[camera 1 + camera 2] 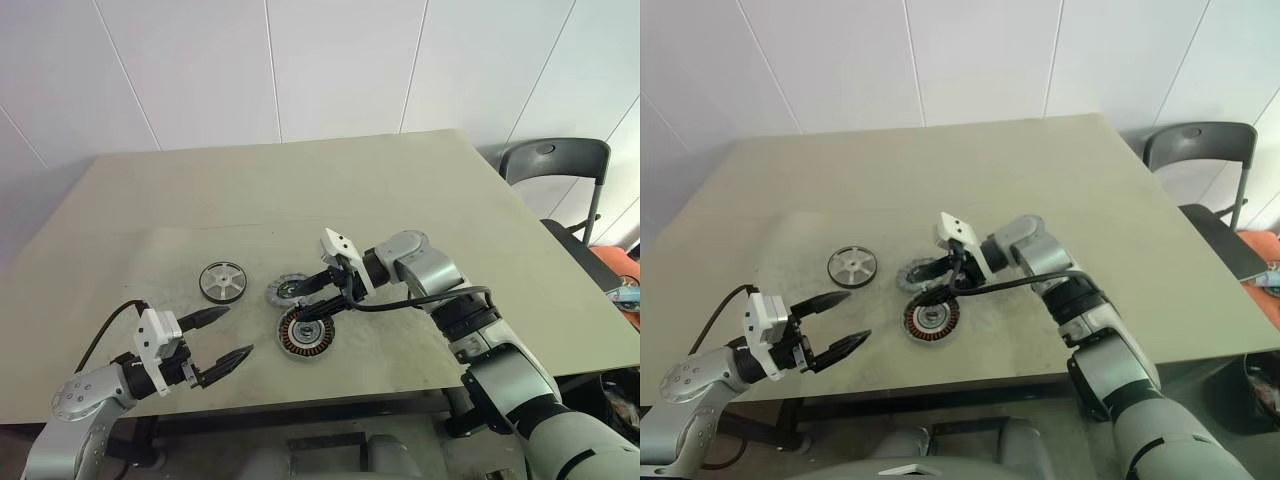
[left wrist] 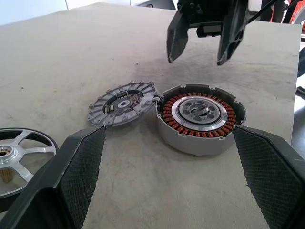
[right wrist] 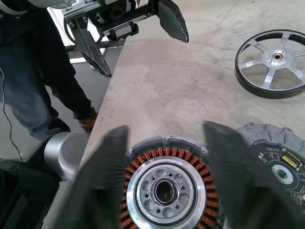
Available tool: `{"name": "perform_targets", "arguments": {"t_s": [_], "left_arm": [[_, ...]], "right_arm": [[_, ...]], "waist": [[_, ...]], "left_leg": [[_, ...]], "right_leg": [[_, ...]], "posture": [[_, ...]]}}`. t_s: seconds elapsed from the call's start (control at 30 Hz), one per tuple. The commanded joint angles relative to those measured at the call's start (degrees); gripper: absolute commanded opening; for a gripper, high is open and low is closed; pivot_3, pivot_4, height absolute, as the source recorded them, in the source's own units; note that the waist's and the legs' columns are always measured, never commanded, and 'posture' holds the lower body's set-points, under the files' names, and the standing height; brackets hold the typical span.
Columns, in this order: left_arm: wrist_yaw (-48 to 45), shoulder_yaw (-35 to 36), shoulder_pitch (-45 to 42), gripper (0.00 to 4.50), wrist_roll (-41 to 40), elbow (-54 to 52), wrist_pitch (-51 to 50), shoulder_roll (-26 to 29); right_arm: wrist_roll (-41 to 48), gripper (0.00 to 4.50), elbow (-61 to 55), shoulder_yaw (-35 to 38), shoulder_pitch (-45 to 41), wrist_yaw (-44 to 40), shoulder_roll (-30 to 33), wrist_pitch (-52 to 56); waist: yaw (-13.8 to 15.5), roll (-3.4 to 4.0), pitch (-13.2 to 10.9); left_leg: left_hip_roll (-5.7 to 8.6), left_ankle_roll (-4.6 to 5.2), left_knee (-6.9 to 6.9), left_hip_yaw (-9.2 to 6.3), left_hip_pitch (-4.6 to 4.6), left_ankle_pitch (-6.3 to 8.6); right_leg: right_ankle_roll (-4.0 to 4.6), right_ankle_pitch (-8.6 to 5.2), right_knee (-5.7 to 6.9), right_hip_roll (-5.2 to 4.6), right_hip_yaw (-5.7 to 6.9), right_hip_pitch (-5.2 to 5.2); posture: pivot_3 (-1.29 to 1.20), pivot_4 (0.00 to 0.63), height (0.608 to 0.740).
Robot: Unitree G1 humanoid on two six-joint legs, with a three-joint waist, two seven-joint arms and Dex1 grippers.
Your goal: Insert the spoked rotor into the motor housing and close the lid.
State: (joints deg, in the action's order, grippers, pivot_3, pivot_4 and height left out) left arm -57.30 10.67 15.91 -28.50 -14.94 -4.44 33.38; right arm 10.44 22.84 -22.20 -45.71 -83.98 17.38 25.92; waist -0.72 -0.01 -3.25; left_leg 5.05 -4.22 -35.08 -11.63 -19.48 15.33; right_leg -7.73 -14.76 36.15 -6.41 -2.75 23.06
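Near edge of a drab, scuffed tabletop: the left gripper hovers just above the surface, its two black fingers spread wide and holding nothing, pointing inward toward the parts. Just beyond it, the motor housing sits flat, open face up, so its axis stands vertical; copper windings ring a silver hub. The right gripper hangs directly above the housing, fingers partly apart, nothing between them, reaching in from the right. Touching or nearly touching the housing on its far side lies the lid, flat, inner face up with a small circuit board showing around the hub. To the left of the lid, clearly apart from it, the spoked rotor lies flat on the table, spokes radiating level with the surface. Past the far table edge rises a white panelled wall; a dark chair stands at the right. In the right wrist view, a person's legs stand beside the table.
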Motion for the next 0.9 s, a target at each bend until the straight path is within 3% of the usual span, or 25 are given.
{"name": "perform_targets", "arguments": {"t_s": [0.03,0.13,0.57,0.9], "left_arm": [[0.0,0.3,-0.9,4.50,0.0,-0.5,0.9,0.2],[0.1,0.3,-0.9,4.50,0.1,-0.6,0.9,0.2],[0.6,0.5,-0.6,4.50,0.2,-1.2,0.6,0.3],[1.3,0.7,-0.8,4.50,0.1,-1.2,0.2,0.6]], "right_arm": [[0.8,1.11,-1.3,0.4,-0.2,0.1,-0.4,-0.6],[0.4,0.07,-0.6,0.1,0.1,0.4,-0.7,-1.2],[-9.2,0.03,13.9,-7.3,1.2,0.2,0.0,-10.7],[0.5,0.03,9.3,2.0,-2.0,-0.1,-3.3,-1.7]], "waist": [[0.0,0.00,0.0],[0.0,0.00,0.0],[-0.1,0.04,0.0],[0.0,0.06,0.0]], "left_leg": [[0.00,0.00,0.00,0.01,0.00,0.00],[0.00,0.00,0.01,0.02,-0.01,0.00],[0.00,0.00,0.01,0.07,0.06,0.00],[-0.01,0.01,-0.05,0.07,0.06,0.00]], "right_leg": [[0.00,0.00,0.00,0.00,0.00,0.00],[-0.01,0.01,0.00,0.00,-0.02,0.02],[0.00,0.02,0.00,0.00,-0.05,-0.03],[0.10,0.13,0.01,0.01,-0.07,-0.03]], "posture": [[0.00,0.000,0.740],[0.00,0.000,0.740],[0.00,0.000,0.740],[0.00,0.000,0.740]]}}
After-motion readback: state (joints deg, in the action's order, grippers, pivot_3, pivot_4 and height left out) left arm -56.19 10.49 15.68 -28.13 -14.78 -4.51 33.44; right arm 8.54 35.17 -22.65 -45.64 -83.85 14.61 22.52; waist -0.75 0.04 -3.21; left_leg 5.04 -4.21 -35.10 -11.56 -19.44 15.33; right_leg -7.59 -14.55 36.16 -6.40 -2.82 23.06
